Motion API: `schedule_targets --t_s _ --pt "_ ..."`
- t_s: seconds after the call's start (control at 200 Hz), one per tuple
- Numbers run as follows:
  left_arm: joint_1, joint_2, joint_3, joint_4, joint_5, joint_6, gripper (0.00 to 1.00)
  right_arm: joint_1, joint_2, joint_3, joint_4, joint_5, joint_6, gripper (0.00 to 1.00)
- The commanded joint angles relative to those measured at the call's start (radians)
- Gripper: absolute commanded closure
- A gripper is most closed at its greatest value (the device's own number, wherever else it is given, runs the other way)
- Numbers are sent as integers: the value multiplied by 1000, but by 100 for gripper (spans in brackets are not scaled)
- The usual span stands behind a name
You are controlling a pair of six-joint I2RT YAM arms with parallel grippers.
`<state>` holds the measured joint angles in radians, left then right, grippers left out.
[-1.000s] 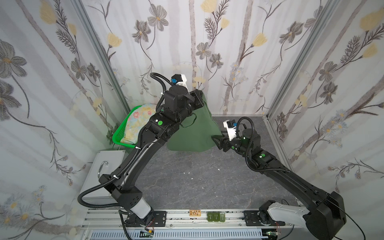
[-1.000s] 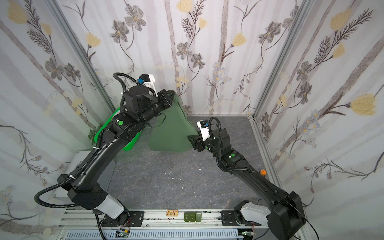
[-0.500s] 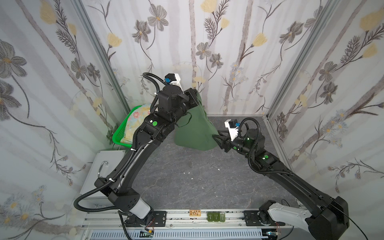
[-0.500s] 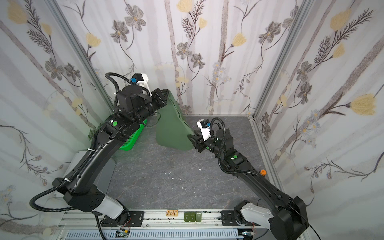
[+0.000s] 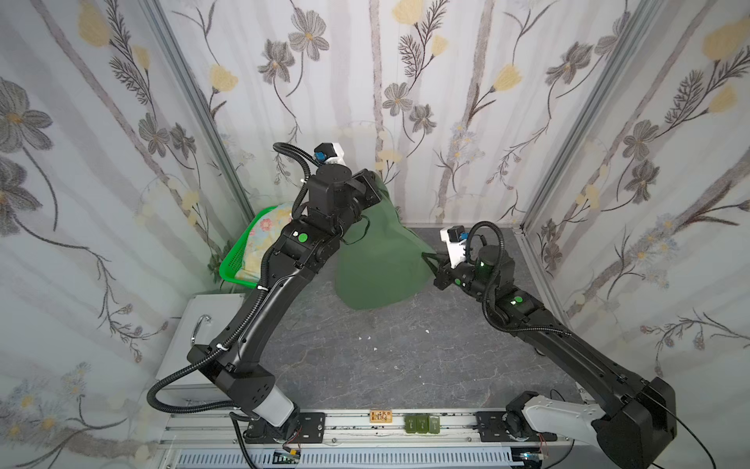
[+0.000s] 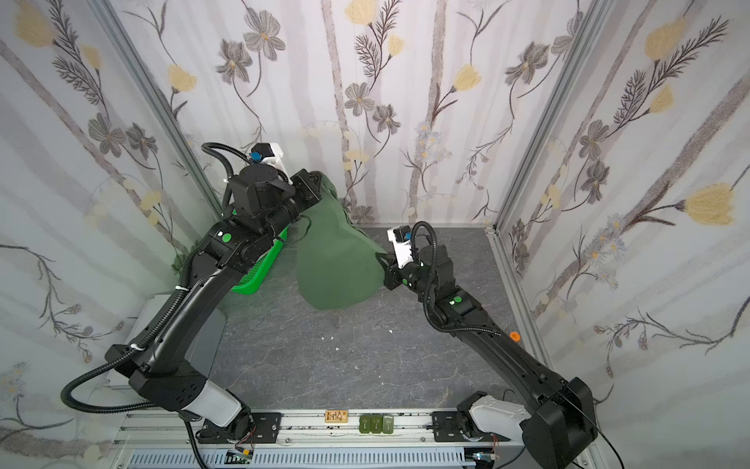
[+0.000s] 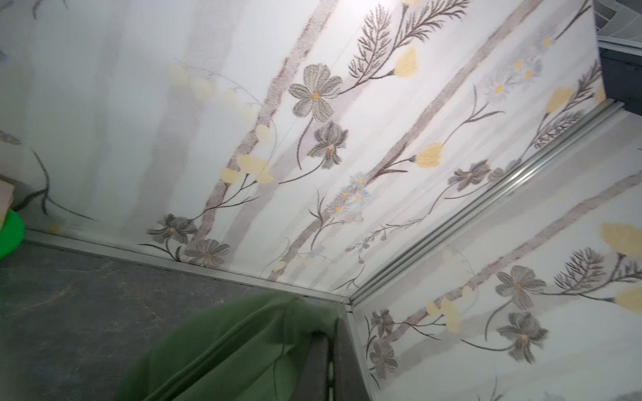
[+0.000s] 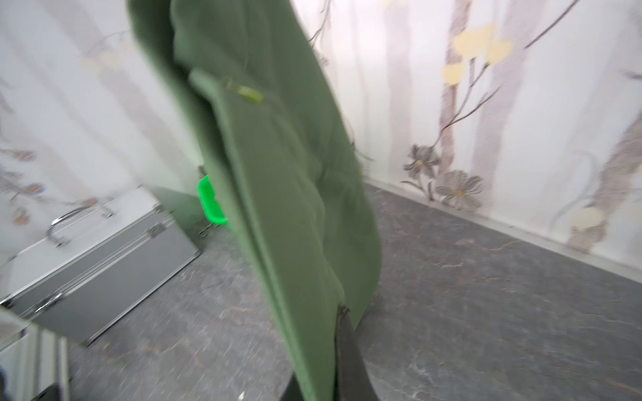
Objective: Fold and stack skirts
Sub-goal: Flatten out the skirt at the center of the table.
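Note:
The dark olive-green skirt (image 5: 377, 260) (image 6: 337, 264) hangs in the air near the back wall, its lower hem just above the grey floor. My left gripper (image 5: 375, 184) (image 6: 317, 182) is shut on its top edge, held high; in the left wrist view the cloth (image 7: 225, 347) bunches at the gripper (image 7: 328, 335). My right gripper (image 5: 430, 260) (image 6: 383, 260) is shut on the skirt's right side edge; in the right wrist view the cloth (image 8: 278, 173) runs between the fingers (image 8: 347, 347). The pastel flowered skirt (image 5: 264, 231) lies in the basket at the left.
The bright green perforated basket (image 5: 235, 264) (image 6: 255, 276) leans in the back-left corner. A silver metal case (image 5: 203, 325) (image 8: 104, 250) lies at the left. Flowered walls enclose three sides. A mounting rail (image 5: 365, 422) runs along the front.
The left arm has carried the green skirt's top edge slightly to the left. The right gripper, open beside the skirt's edge before, has closed on it.

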<state>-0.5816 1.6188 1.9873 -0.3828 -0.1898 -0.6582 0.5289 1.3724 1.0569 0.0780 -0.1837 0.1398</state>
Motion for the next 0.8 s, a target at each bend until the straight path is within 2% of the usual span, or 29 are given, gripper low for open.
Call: schedule_targets --t_s 0.0,0.095,0.195,0.265,0.33,0.39,0.445,0.585,0.685,0.794 --pt "31 89 61 38 -52 -19 100 -38 52 122 -103 194 -27 100" --pt "46 218 213 38 -28 -7 100 -61 85 254 -185 344 -63 100" --pt "46 311 369 36 -72 37 100 -82 87 355 -219 451 -87 100" --pt "46 322 411 37 -97 62 100 -87 66 379 -225 455 -105 100" --pt "46 293 386 36 -102 86 100 -86 36 361 -227 439 -111 100" --pt "45 234 283 38 -96 97 100 -83 0 312 -236 416 -107 100" --pt "41 155 133 39 -103 85 100 -73 -44 227 -226 399 -100 100" --pt "27 -89 -388 100 -139 2 100 -15 -172 -88 -141 338 -11 100" --pt "26 -269 -781 177 -164 -106 100 78 -219 -276 -89 369 54 100" --pt "29 -426 -1087 196 -181 -209 100 181 -197 -415 -70 349 176 100"
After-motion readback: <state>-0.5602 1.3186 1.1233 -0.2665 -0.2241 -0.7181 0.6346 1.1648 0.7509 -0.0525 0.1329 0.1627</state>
